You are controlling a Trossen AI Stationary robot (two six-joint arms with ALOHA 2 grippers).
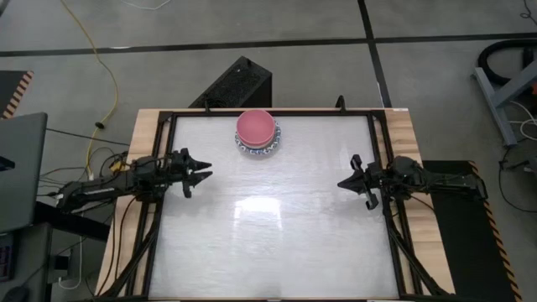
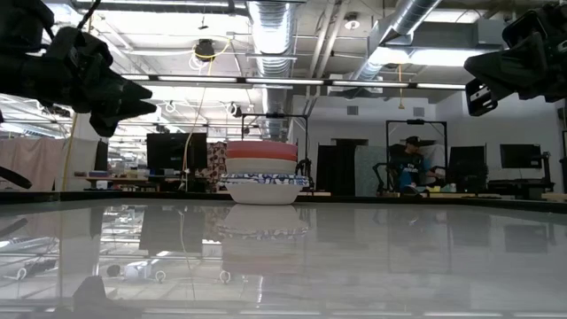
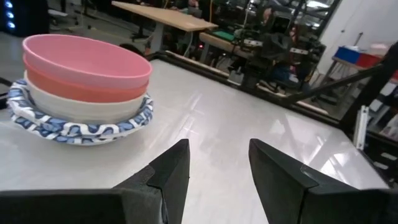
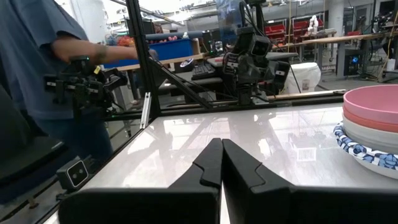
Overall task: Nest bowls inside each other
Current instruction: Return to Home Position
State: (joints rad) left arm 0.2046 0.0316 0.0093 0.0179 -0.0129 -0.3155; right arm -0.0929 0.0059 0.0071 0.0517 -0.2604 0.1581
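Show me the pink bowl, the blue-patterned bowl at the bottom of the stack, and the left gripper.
pink bowl (image 3: 87,57): left wrist view, on its inner wall.
blue-patterned bowl (image 3: 81,128): left wrist view, on its patterned rim.
left gripper (image 1: 205,173): high view, midway between its open fingertips.

On the far side, the pink bowl (image 3: 87,59) is topmost, the red bowl (image 3: 81,89) under it, then the cream bowl (image 3: 81,107), plain. The lowest bowls (image 3: 74,127) are white with blue squiggle-patterned rims. The table (image 1: 277,243) is glossy pale grey.
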